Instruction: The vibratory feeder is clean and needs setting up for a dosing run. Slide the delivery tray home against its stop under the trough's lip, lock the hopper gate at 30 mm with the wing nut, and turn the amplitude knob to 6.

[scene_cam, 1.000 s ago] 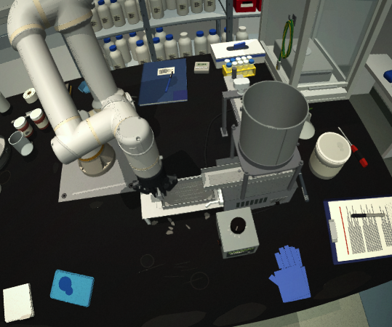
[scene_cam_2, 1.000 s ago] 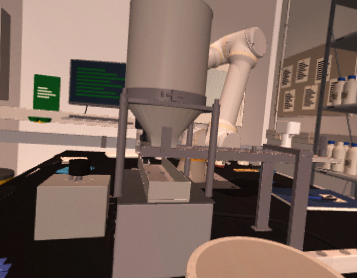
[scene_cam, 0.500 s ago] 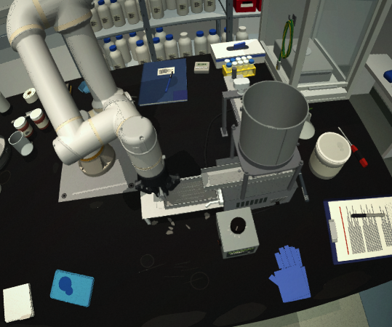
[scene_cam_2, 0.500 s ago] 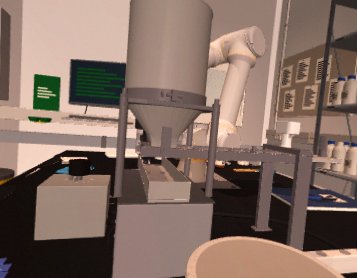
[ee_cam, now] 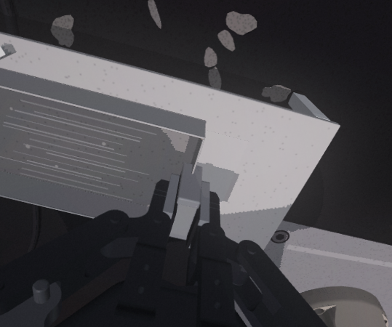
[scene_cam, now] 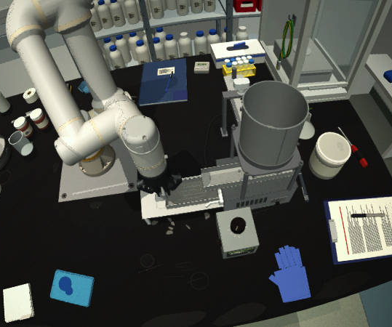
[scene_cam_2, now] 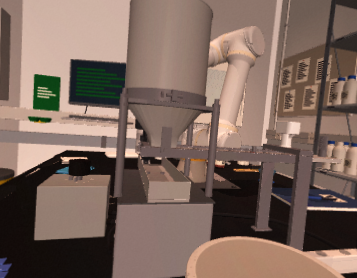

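The pale delivery tray (scene_cam: pixel 152 208) (ee_cam: pixel 264 152) lies flat under the open end of the grooved trough (scene_cam: pixel 192 189) (ee_cam: pixel 72 145), its left part sticking out past the trough's lip. The tray's upright handle tab (ee_cam: pixel 186 203) is clamped in my closed gripper (scene_cam: pixel 159 189) (ee_cam: pixel 188 196), at the tray's back edge. The grey hopper (scene_cam: pixel 272 121) (scene_cam_2: pixel 165 50) stands on its frame over the trough's right end. The control box carries the black amplitude knob (scene_cam: pixel 238 224) (scene_cam_2: pixel 78 166), in front of the feeder. The gate and wing nut are too small to make out.
My mounting plate (scene_cam: pixel 94 181) lies just behind the tray. Grey crumbs (scene_cam: pixel 170 225) are scattered on the black bench in front of it. A white tub (scene_cam: pixel 329 154), a clipboard (scene_cam: pixel 368 227) and a blue glove (scene_cam: pixel 290 278) lie to the right.
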